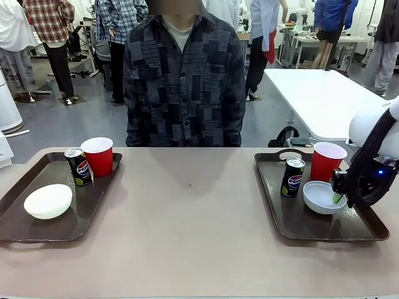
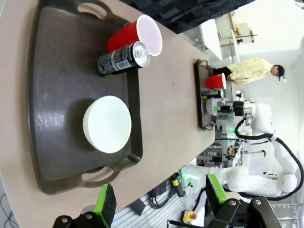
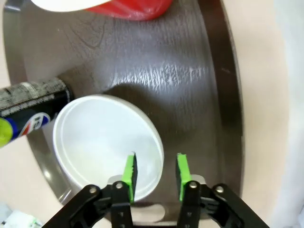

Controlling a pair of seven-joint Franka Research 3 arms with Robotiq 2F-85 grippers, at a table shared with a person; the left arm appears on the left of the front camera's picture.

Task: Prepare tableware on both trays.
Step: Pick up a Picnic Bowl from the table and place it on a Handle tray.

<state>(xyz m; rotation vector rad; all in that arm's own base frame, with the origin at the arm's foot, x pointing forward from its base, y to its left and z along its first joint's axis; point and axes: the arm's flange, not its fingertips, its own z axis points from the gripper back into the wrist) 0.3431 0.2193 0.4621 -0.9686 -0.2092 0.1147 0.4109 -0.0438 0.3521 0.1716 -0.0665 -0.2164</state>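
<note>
We find the white bowl (image 3: 107, 142) upright in the right tray (image 3: 223, 95), beside the can (image 3: 28, 109). The right gripper (image 3: 156, 172) stands partly open astride its rim, gripping nothing. Light, rigid, slippery: hold the rim.

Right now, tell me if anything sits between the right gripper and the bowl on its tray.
Nothing visible does. The right gripper is at the bowl, its jaws apart astride the rim. The can and cup stand behind, on the same tray.
</note>
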